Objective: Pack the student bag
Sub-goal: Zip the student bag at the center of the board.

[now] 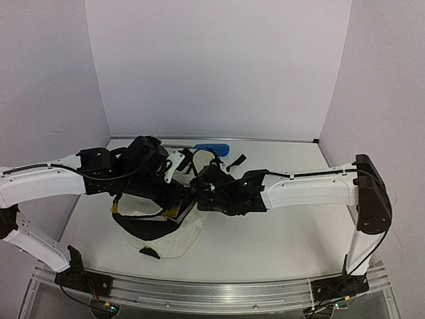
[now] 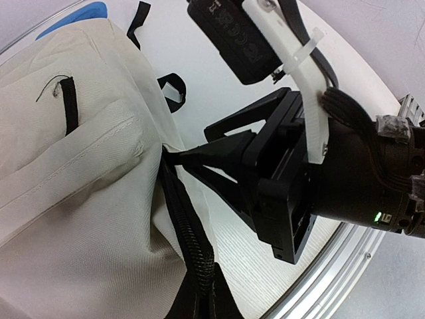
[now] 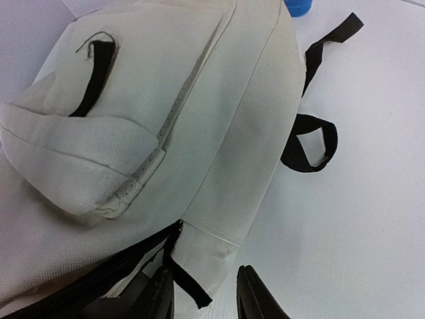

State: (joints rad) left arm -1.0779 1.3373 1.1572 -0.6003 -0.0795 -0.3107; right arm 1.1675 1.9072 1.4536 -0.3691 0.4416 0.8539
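Two arms meet mid-worktop (image 1: 279, 232) over the student bag (image 1: 189, 229). The bag lies flat at the centre, slightly left, cream shell up, with dark lining showing at its near, open edge. Its far part is mostly hidden under the wrists in the top view.

State, right end effector (image 3: 204, 282): fingers partly spread, straddling the black zipper pull tab (image 3: 182, 276) at the end of the black zipper (image 3: 93, 286). The tab lies between the two fingers, closer to the one on the zipper side. Contact can't be confirmed, so no pinch is called. The left wrist view shows the same fingertips pointed right at the zipper end on the bag's seam.

State, left end effector (image 1: 163, 178): pressed together. Its own fingers aren't clear in its wrist view, so can't tell whether anything sits between them.

Other items:
- black strap loop (image 3: 309, 143) and loose strap end (image 3: 332, 33) on the worktop, just right of the bag
- blue object (image 1: 212, 147) at the far edge, peeking out past the bag
- short black tab (image 3: 93, 76) stitched on the front pocket
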